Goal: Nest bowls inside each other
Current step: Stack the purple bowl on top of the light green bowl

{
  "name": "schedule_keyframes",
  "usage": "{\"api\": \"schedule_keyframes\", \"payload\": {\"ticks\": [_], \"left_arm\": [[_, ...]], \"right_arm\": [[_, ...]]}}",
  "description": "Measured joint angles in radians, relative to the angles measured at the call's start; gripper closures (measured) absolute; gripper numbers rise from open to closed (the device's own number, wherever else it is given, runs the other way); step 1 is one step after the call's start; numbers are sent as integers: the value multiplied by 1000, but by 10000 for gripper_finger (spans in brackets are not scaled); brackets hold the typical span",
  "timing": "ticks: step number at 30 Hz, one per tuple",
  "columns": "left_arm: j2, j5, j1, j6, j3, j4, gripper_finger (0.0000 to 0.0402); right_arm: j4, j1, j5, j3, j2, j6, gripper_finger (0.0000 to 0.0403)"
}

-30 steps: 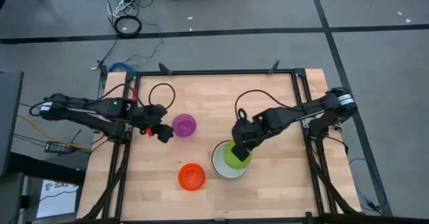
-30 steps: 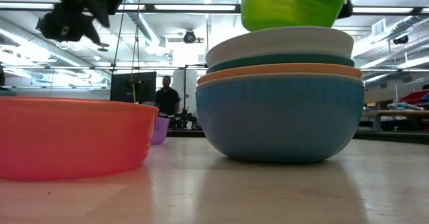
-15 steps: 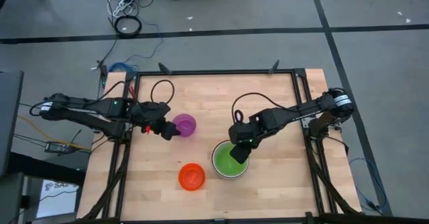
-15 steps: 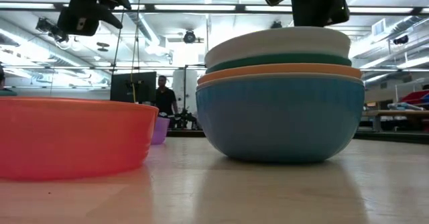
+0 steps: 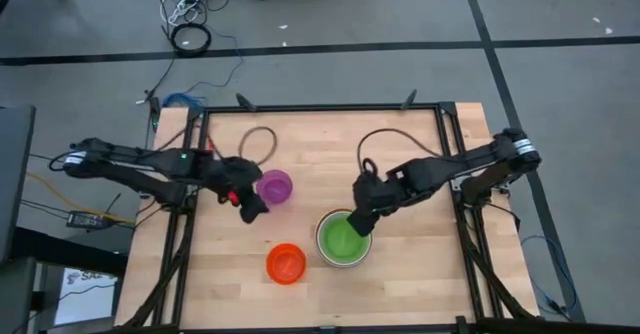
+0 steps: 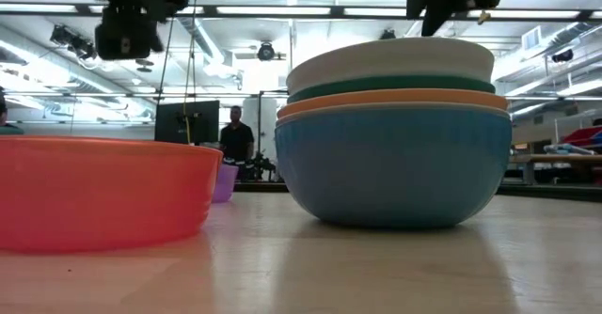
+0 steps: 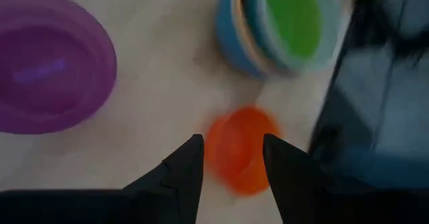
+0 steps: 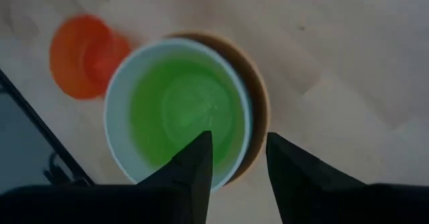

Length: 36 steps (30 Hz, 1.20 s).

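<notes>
Bowls (image 5: 344, 240) nested, upright, openings up

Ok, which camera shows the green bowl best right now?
The right wrist view: it looks straight down into the green bowl, sitting inside the white bowl of the stack. The high view shows it small, partly under the right gripper. The left wrist view shows it blurred. The low view hides it.

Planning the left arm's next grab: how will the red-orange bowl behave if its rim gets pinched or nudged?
The red-orange bowl looks like thin, smooth plastic, so it is probably light and may skid on the bare wooden table when nudged. It sits upright on a flat base, so rolling seems unlikely, though a one-sided pinch could tilt it. Its thin rim may flex slightly between the fingers.
</notes>
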<state>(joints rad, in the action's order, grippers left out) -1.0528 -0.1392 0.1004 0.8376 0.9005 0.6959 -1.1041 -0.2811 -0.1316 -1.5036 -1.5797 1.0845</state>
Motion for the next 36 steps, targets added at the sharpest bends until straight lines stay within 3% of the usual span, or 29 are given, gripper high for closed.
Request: {"api": "schedule_keyframes", "payload": {"ticks": [7, 12, 17, 24, 36], "left_arm": [[-181, -75, 18, -505, -1, 75, 239], [-246, 23, 18, -622, 0, 68, 239], [-276, 197, 10, -652, 0, 103, 239], [-352, 134, -25, -673, 0, 125, 239], [-485, 178, -29, -674, -2, 107, 239]], "right_arm": [[-23, 0, -56, 0, 92, 68, 275], [-30, 0, -60, 0, 116, 99, 275], [-32, -1, -59, 0, 110, 110, 275], [-38, -1, -59, 0, 110, 110, 276], [-38, -1, -30, 0, 110, 119, 276]]}}
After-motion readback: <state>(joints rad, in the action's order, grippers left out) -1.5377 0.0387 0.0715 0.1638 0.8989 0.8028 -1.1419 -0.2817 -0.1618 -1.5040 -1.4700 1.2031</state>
